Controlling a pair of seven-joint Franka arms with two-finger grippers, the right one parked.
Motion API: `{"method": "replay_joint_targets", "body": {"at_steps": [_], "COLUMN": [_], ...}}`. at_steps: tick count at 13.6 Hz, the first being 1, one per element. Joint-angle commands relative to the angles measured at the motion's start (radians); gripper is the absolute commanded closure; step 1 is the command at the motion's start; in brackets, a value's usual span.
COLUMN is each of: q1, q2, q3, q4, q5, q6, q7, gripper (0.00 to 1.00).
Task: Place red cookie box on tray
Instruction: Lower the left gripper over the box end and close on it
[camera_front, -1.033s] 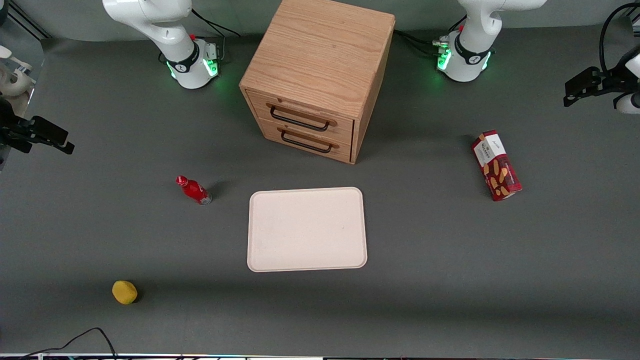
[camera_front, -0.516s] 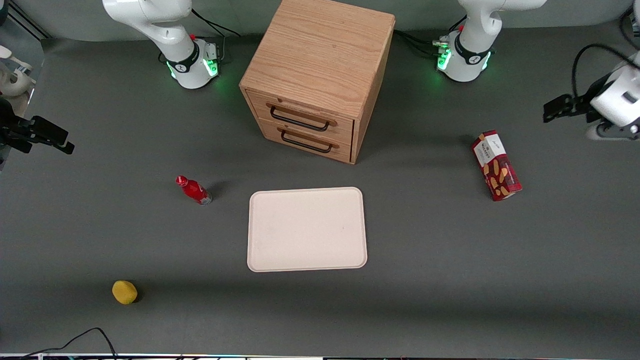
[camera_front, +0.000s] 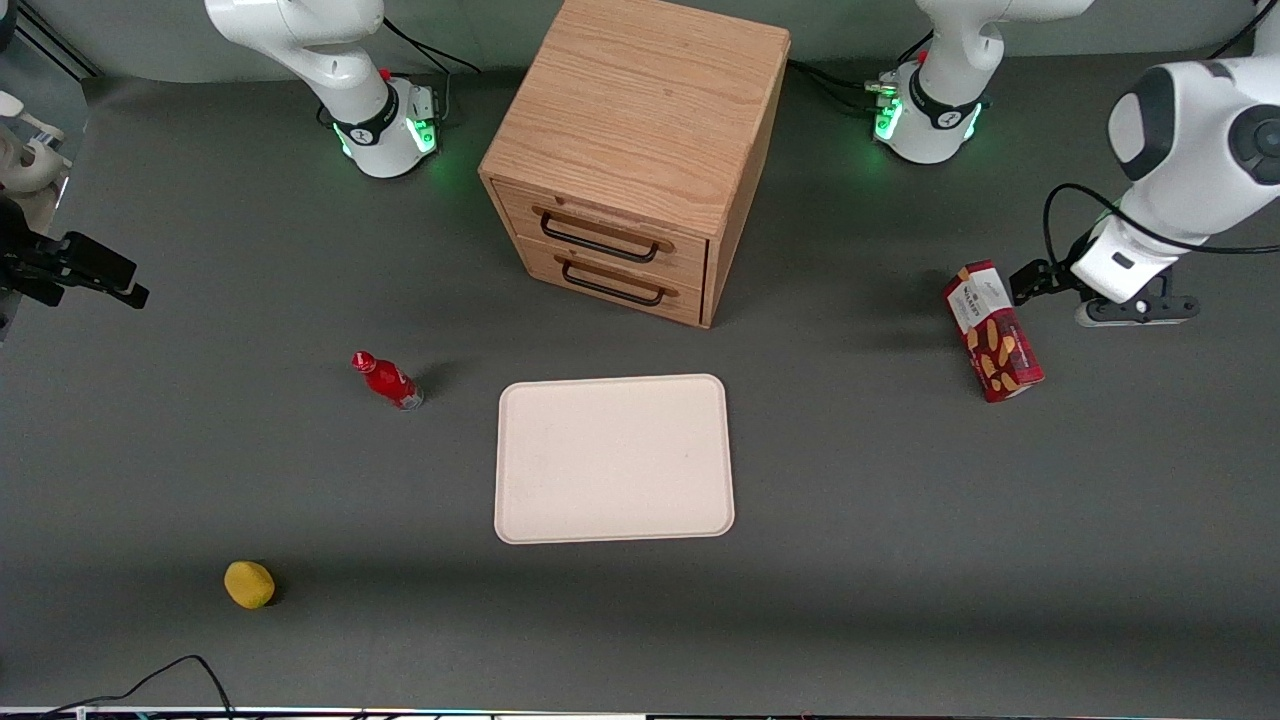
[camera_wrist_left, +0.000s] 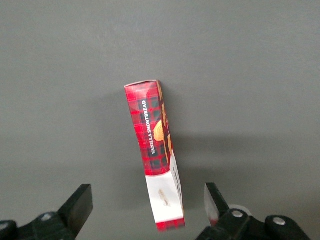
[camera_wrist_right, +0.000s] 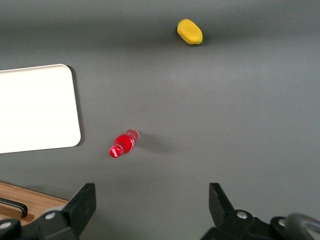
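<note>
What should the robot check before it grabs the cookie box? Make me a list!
1. Gripper open: ok, its fingers are spread wide in the wrist view.
2. Gripper near the red cookie box: ok, it hangs beside the box's white end, apart from it.
3. Box between the fingers: not ok, only its white end reaches the gap.
4. Box free: ok, it lies alone on the table.
5. Tray has room: ok, nothing lies on it.
6. Path from box to tray: ok, the wooden drawer cabinet sits farther from the front camera.
</note>
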Motion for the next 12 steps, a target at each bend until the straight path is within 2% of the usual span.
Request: {"method": "replay_joint_targets", "body": {"at_steps": [1, 4, 8, 11, 12], "q1": [-0.010, -0.015, -0.018, -0.027, -0.029], "q2": [0.093, 0.219, 0.320, 0.321, 0.321], "q3": [0.015, 0.014, 0.011, 0.009, 0.008], "q4": [-0.047, -0.093, -0.093, -0.093, -0.093], "q5": [-0.033, -0.066, -0.085, -0.110, -0.113], "q6": [0.151, 0.361, 0.478, 0.478, 0.477], "q7": [-0.014, -0.016, -0.014, -0.014, -0.014], "gripper": [0.00, 0.00, 0.01, 0.20, 0.21]}}
